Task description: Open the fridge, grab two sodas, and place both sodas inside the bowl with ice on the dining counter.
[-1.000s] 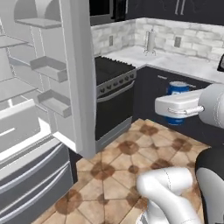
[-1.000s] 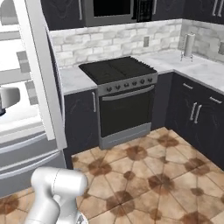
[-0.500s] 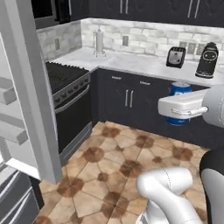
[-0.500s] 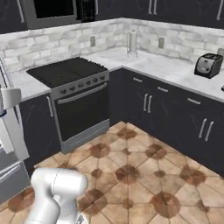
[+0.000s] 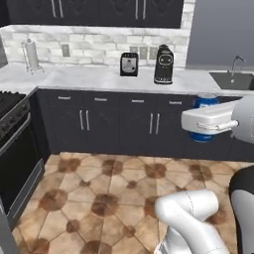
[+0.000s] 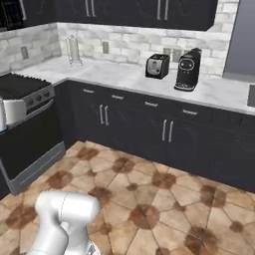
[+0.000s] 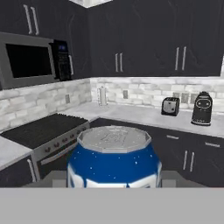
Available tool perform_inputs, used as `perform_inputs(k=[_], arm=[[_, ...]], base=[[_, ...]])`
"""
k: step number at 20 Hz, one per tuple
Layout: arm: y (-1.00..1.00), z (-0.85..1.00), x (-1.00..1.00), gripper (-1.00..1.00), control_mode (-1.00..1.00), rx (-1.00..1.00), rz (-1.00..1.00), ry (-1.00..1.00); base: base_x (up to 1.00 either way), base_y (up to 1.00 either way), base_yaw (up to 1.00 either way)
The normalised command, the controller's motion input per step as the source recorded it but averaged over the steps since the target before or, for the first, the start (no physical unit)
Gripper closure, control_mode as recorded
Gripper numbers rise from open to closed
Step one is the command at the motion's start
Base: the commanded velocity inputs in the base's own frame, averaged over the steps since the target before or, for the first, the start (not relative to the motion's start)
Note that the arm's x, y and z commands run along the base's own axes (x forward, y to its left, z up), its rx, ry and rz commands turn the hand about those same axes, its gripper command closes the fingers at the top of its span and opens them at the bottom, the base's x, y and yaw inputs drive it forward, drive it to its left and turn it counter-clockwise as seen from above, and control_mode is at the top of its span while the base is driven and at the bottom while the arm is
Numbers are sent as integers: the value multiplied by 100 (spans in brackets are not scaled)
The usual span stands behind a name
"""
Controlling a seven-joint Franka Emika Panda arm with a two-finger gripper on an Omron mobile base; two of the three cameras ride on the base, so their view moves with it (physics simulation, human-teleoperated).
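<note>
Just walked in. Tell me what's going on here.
The robot's gripper holds a blue soda can with a silvery top, carried upright at about worktop height. Ahead is the dark-cabinet worktop with a toaster, a coffee maker and a paper towel holder; the stove stands to the left. The bowl and dining counter aren't in sight, so the can has yet to be delivered.

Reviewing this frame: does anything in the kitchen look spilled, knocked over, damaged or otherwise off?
Nothing stands out. The blue soda can sits upright in the gripper, carried in front of the dark cabinets. On the worktop, the toaster, coffee machine and paper towel holder stand upright, with no spill on the tiled floor.
</note>
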Motion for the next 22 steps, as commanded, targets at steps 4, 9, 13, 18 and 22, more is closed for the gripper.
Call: perform_inputs(k=[4,9,13,18,22], arm=[[0,0,0,100,100,0,0,0],[0,0,0,100,100,0,0,0],[0,0,0,100,100,0,0,0],[0,0,0,100,100,0,0,0],[0,0,0,100,100,0,0,0]], base=[[-44,15,-64],[-73,15,-59],[-95,-2,-46],[-100,-15,-34],[-100,-19,-27]])
